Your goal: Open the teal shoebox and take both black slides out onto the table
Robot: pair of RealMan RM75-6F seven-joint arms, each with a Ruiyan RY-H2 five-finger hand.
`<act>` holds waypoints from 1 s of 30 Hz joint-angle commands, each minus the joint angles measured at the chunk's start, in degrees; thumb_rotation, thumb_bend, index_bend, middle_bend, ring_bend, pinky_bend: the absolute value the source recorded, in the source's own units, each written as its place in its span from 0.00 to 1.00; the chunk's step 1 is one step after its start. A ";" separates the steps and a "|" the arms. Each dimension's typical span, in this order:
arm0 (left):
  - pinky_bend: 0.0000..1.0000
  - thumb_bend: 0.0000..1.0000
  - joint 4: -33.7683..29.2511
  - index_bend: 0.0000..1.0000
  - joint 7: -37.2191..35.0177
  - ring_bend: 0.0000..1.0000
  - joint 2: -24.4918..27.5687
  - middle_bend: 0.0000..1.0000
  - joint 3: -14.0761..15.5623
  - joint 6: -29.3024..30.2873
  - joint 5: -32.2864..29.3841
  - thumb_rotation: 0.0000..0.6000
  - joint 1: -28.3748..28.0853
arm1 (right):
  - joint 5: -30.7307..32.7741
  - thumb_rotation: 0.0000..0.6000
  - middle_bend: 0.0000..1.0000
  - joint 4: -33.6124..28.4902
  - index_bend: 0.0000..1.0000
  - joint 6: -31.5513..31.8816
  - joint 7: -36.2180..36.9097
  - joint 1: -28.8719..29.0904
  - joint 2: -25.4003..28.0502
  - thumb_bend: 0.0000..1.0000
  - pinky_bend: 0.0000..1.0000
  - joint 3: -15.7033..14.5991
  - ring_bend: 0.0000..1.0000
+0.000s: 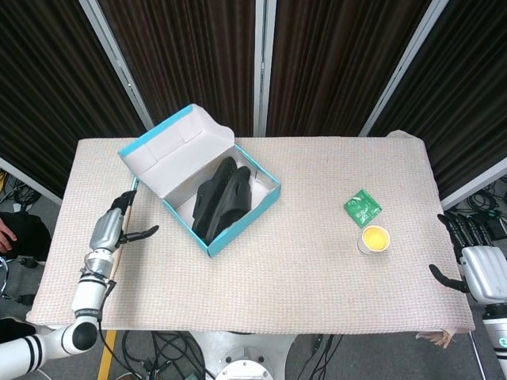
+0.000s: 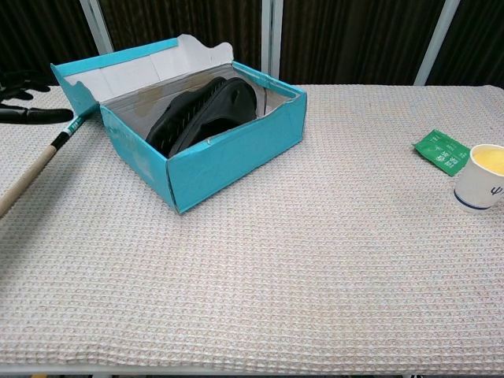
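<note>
On the desk's (image 1: 317,237) far left part sits the teal shoebox (image 1: 238,224), lid (image 1: 176,146) swung back, both black slides (image 1: 222,199) inside on edge, long axes running diagonally from near-left to far-right. Left hand (image 1: 111,229) hovers just left of it, fingers spread, empty. Right hand (image 1: 479,265) waits well apart at the right edge, fingers apart.

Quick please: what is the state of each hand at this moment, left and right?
Left hand: open, fingers apart, holding nothing, left of the teal shoebox.
Right hand: open, fingers spread, holding nothing, off the table's right edge.
</note>
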 commanded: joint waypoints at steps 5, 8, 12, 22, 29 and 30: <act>0.47 0.17 2.48 0.29 0.23 0.22 0.07 0.29 -1.99 1.98 13.71 1.00 -4.66 | -0.50 1.00 0.05 -0.38 0.05 -0.11 -0.47 0.36 0.03 0.17 0.00 0.04 0.00; 0.47 0.18 2.63 0.29 2.81 0.22 0.48 0.29 -3.46 -3.03 11.78 1.00 -8.43 | -0.38 1.00 0.05 -0.51 0.05 0.02 -0.64 0.25 0.12 0.17 0.00 0.02 0.00; 0.47 0.18 3.98 0.29 6.51 0.22 -0.94 0.29 -5.36 -8.39 6.62 1.00 -13.20 | -0.25 1.00 0.05 -0.54 0.05 0.09 -0.57 0.09 0.29 0.17 0.00 -0.06 0.00; 0.47 0.18 6.08 0.22 15.30 0.22 -4.48 0.25 -6.94 -11.99 -6.71 1.00 -20.37 | -0.04 1.00 0.05 -0.24 0.05 0.21 -0.01 -0.08 0.65 0.17 0.00 -0.04 0.00; 0.45 0.19 7.81 0.20 19.21 0.22 -6.89 0.24 -5.46 -10.72 -4.95 1.00 -24.00 | -0.22 1.00 0.05 -0.05 0.05 -0.08 0.06 0.21 0.45 0.17 0.00 -0.01 0.00; 0.43 0.19 8.50 0.20 19.50 0.22 -7.40 0.24 -5.10 -10.91 -4.44 1.00 -24.45 | -0.24 1.00 0.05 -0.05 0.05 -0.09 0.07 0.22 0.46 0.17 0.00 -0.02 0.00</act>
